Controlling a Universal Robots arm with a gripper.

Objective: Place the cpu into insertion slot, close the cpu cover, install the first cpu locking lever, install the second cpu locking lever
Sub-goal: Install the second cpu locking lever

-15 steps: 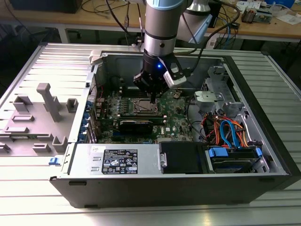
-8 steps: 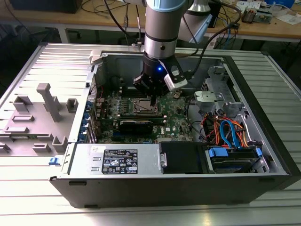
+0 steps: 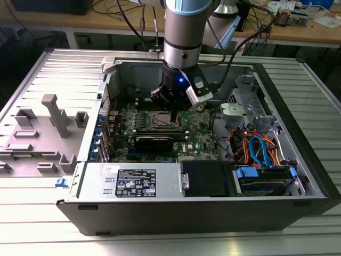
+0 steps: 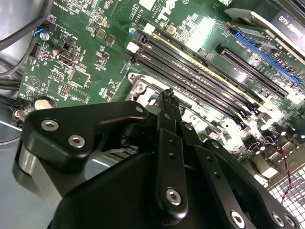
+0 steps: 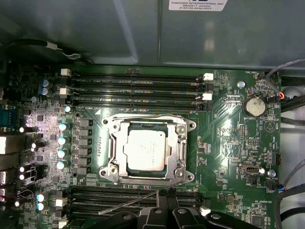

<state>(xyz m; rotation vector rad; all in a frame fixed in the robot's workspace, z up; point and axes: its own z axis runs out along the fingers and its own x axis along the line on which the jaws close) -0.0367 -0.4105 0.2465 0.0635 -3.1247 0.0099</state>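
Gripper (image 5: 162,198) nearest my lens, fingers pinched together, gripping nothing I can see.
I see the cpu (image 5: 145,150) seated in the socket, cover (image 5: 181,143) closed around it, just beside the gripper.

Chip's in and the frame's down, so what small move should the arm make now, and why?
Probably press the lever beside the gripper down toward the board: the cpu is seated, the cpu cover lies flat around it, but that thin lever looks unlatched.
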